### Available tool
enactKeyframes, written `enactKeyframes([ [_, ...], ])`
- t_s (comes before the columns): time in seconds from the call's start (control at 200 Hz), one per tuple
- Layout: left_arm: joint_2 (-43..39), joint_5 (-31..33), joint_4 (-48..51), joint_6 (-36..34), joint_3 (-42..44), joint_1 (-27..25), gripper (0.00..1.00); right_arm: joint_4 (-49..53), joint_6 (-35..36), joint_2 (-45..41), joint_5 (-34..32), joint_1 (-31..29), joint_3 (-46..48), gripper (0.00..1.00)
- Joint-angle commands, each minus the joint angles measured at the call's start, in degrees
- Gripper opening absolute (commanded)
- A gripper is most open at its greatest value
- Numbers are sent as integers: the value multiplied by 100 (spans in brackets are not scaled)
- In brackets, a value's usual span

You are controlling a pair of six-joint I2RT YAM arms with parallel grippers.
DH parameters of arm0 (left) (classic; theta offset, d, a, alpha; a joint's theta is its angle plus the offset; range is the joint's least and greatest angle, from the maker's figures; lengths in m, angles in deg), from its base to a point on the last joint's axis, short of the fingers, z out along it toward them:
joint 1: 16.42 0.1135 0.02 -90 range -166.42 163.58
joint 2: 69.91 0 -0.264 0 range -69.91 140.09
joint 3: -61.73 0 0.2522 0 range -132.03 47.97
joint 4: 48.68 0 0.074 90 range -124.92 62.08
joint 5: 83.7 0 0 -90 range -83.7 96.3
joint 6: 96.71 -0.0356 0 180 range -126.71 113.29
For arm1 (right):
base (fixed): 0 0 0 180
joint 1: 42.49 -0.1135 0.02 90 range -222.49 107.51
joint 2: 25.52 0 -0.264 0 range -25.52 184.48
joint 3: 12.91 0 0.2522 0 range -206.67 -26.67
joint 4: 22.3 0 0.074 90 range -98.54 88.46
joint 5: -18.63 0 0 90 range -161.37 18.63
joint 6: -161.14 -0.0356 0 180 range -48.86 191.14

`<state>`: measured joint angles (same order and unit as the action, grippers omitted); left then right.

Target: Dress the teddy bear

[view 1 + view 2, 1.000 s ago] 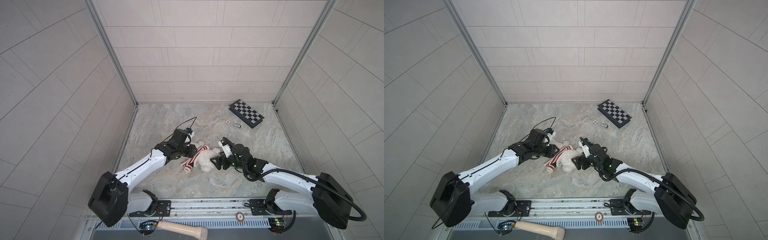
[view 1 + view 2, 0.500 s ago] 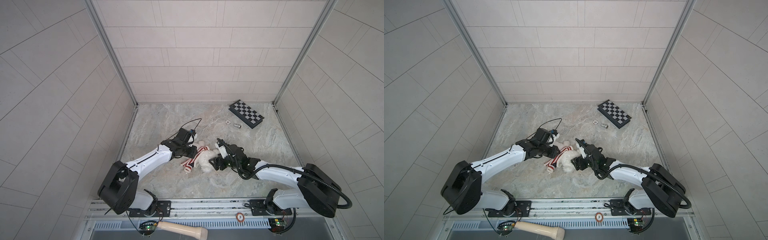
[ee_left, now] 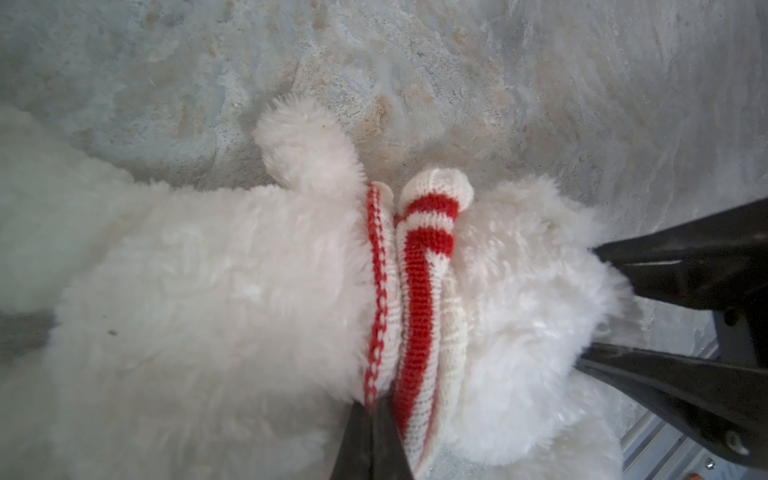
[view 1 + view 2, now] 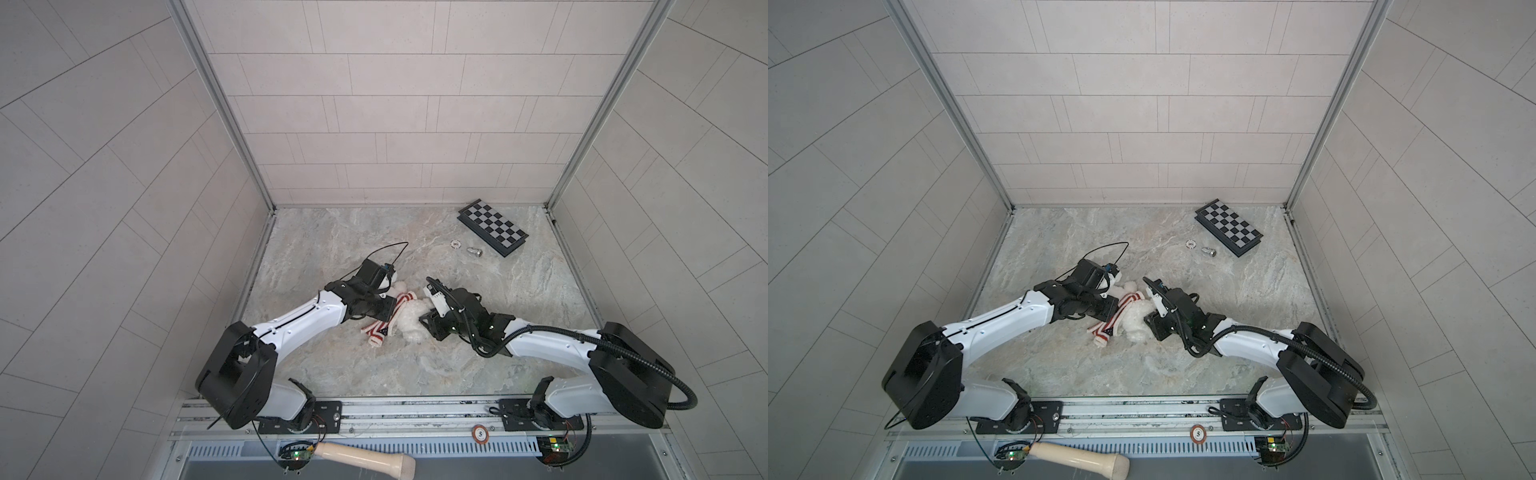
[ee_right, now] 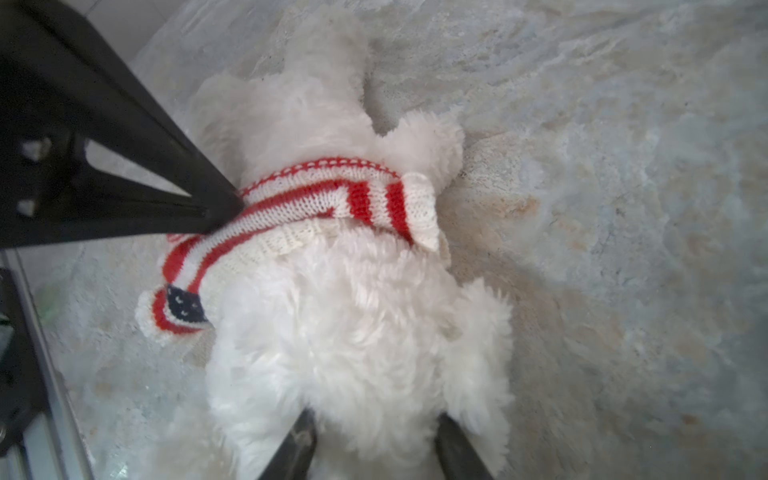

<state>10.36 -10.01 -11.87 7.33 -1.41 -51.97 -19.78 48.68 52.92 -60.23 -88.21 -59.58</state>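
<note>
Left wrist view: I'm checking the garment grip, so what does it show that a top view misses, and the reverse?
Only the left wrist view: the left gripper, tips pinched shut on the edge of the red-and-white striped knit garment. Only a top view: the black-and-white checkered board, the small round white chip, the small metal piece and the pale wooden club. Both: the fluffy white teddy bear on the marbled table, garment bunched across it, the right gripper straddling it.

One teddy bear (image 4: 409, 322), one striped knit garment (image 4: 379, 331), one checkerboard (image 4: 493, 227), two robot arms (image 4: 299, 324) (image 4: 548, 345), one wooden handle (image 4: 365, 456)
</note>
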Motion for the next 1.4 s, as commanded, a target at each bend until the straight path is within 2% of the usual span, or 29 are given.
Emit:
enactKeyframes([
  [0.0, -289, 87, 340, -33, -118, -25, 0, 198, 155, 92, -49, -67, -58, 23],
  [0.135, -658, 20, 380, 75, -126, 162, 0, 282, 329, 59, -54, -108, -36, 0],
  [0.33, -908, -170, 273, 186, -54, 465, 0, 683, 968, -245, -622, -400, 22, 0],
  [0.436, -910, -247, 183, 182, 142, 637, 0, 677, 1066, -453, -882, -423, 186, 0],
  [0.701, -1143, 42, -65, 302, 535, 1074, 0, 706, 1245, -753, -1042, -472, 353, 0],
  [0.951, -1372, -73, -435, 503, 970, 1651, 0, 550, 1763, -1404, -1184, -670, 697, 0],
  [1.076, -1382, -666, -860, 627, 1093, 1596, 0, 509, 2014, -1568, -1209, -812, 768, 0],
  [1.196, -1403, -1123, -1082, 573, 995, 1162, 0, 479, 2141, -1469, -1248, -901, 701, 0],
  [1.287, -1317, -1271, -1011, 538, 895, 944, 0, 363, 2206, -1394, -1276, -956, 685, 0],
  [1.397, -1295, -1267, -1027, 583, 909, 935, 0, 258, 2355, -1405, -1382, -1099, 698, 0],
])
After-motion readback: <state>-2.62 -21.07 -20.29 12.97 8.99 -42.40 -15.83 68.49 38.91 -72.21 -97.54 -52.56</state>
